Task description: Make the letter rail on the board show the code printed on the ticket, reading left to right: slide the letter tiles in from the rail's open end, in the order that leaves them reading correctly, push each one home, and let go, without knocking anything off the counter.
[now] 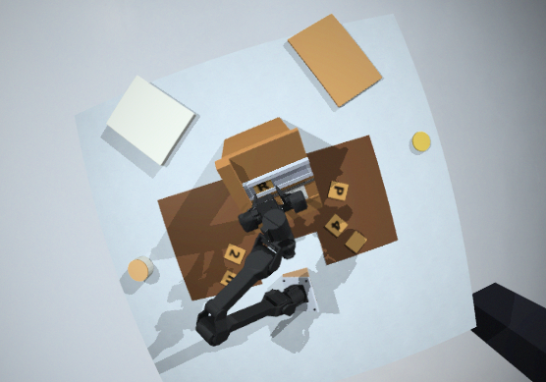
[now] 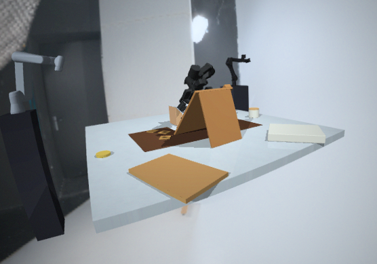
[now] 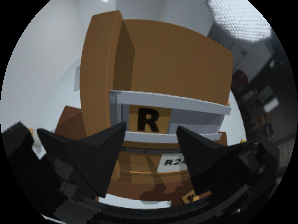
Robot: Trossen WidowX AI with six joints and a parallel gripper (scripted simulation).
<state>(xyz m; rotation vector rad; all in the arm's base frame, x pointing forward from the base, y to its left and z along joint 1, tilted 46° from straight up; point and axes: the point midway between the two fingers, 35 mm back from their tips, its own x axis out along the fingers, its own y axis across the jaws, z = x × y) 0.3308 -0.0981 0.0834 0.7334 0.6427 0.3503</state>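
Note:
The R tile (image 1: 263, 187) (image 3: 148, 120) sits upright-reading in the grey rail (image 1: 295, 166) (image 3: 170, 98), near its left end; a narrow grey strip shows left of it. The rail right of it is empty. My gripper (image 1: 268, 196) (image 3: 152, 128) is open, its fingertips at the rail's lower lip, either side of the R tile and apart from it. The ticket (image 3: 172, 162) shows "R24", the rest hidden by a finger. The P tile (image 1: 339, 191), 4 tile (image 1: 336, 225) and a blank-faced tile (image 1: 355, 242) lie right; the 2 tile (image 1: 235, 253) and partly covered E tile (image 1: 228, 279) lie left.
The sloped board (image 1: 265, 153) (image 2: 220, 119) (image 3: 175, 55) has a raised left side wall. Brown mats (image 1: 378, 192) lie either side. An orange slab (image 1: 335, 60) (image 2: 177, 175), white block (image 1: 151, 120) (image 2: 295, 133), yellow disc (image 1: 421, 141) (image 2: 103, 154) and round tub (image 1: 139, 269) (image 2: 253, 112) stand farther out.

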